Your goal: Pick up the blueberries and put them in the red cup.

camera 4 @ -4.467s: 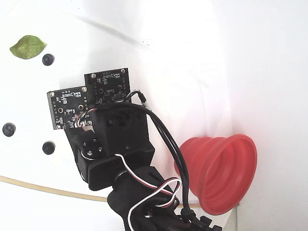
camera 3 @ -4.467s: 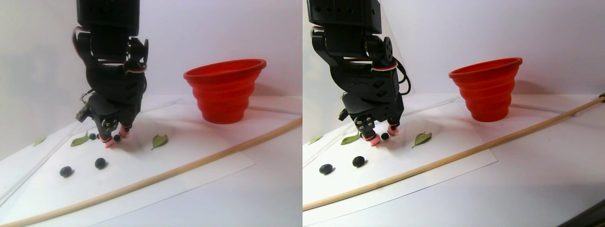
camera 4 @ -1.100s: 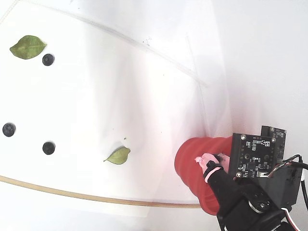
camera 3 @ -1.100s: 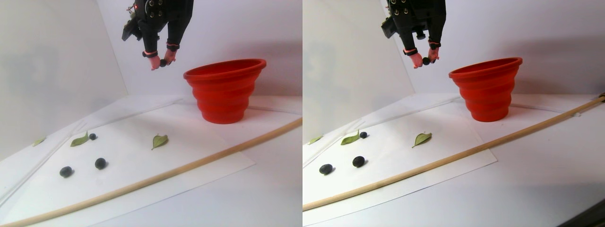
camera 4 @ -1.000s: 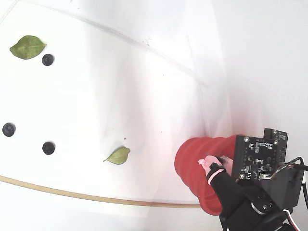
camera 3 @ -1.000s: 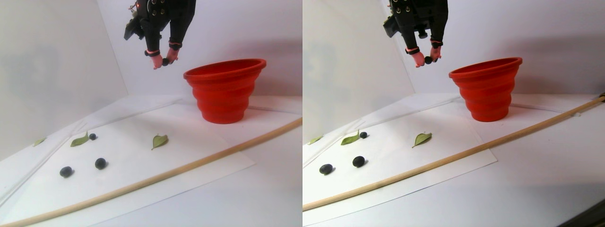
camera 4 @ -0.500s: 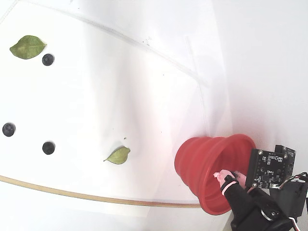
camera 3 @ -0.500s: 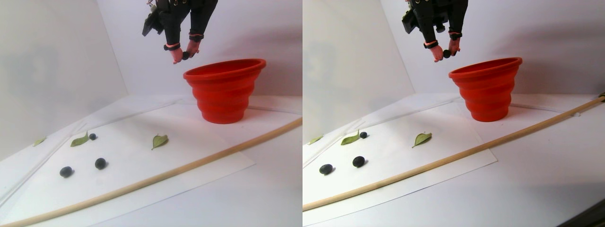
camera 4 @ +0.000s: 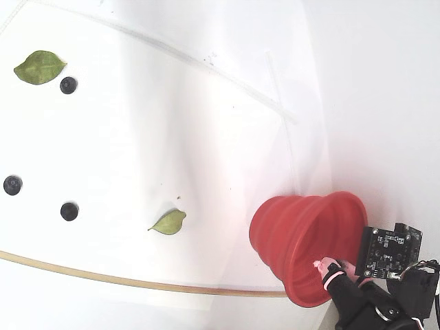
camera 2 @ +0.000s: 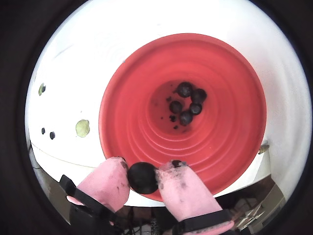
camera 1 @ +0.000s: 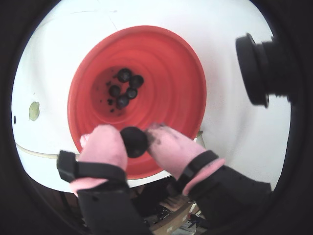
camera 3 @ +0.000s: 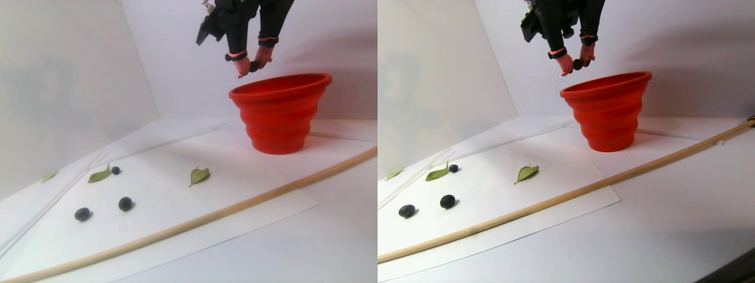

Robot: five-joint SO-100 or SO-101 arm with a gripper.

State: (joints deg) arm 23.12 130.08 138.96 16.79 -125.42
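Note:
My gripper [camera 1: 134, 140] is shut on one dark blueberry [camera 1: 134, 142], pinched between its pink fingertips [camera 2: 110, 178]. In both wrist views the held berry hangs over the near rim of the red cup [camera 1: 166, 73], and several blueberries [camera 2: 187, 103] lie at the cup's bottom. In the stereo pair view the gripper [camera 3: 252, 65] is just above the left side of the red cup's [camera 3: 280, 112] rim. Three blueberries [camera 3: 125, 204] [camera 3: 82, 214] [camera 3: 115, 170] rest on the white paper far left of the cup [camera 4: 295, 230].
A long wooden stick [camera 3: 236, 203] lies across the front of the paper. Green leaves [camera 3: 199, 175] [camera 3: 99, 174] lie among the loose berries [camera 4: 69, 211]. White walls stand behind and to the left. A black camera lens [camera 1: 259, 68] juts in beside the gripper.
The gripper, earlier down on the paper around a berry, has risen with it and moved right, from left of the cup to above its rim.

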